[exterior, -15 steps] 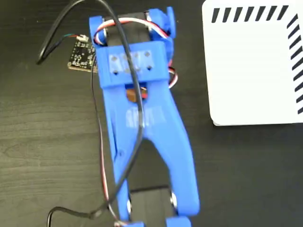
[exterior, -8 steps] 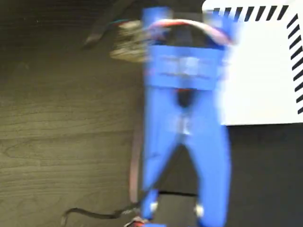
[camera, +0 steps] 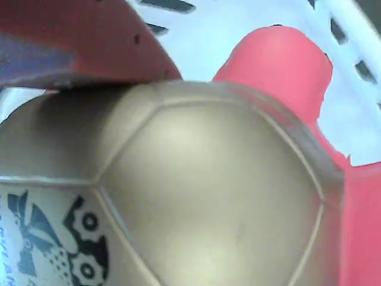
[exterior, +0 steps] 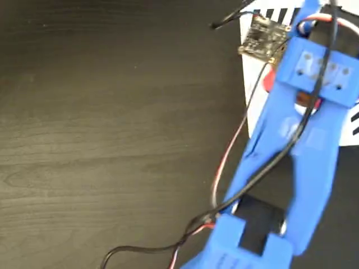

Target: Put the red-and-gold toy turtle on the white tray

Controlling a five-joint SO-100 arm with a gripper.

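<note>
The red-and-gold toy turtle (camera: 196,196) fills the wrist view: gold domed shell with a black print at lower left, red head (camera: 280,59) at upper right. My gripper (camera: 178,137) is shut on it, and one finger (camera: 77,42) presses on the shell from the upper left. White tray (camera: 202,36) surface with black stripes shows behind the turtle. In the fixed view my blue arm (exterior: 303,140) reaches over the left edge of the white tray (exterior: 255,101) at top right. Only a red sliver of the turtle (exterior: 268,82) peeks out from under the wrist.
A small circuit board (exterior: 261,36) with loose black and red cables (exterior: 235,151) rides along the arm. The dark wooden table (exterior: 112,140) spreads to the left. The arm's elbow joint (exterior: 247,246) sits at the bottom edge.
The arm has swung from the left-centre of the table to the right, carrying the turtle; its wrist now hangs over the tray's left edge.
</note>
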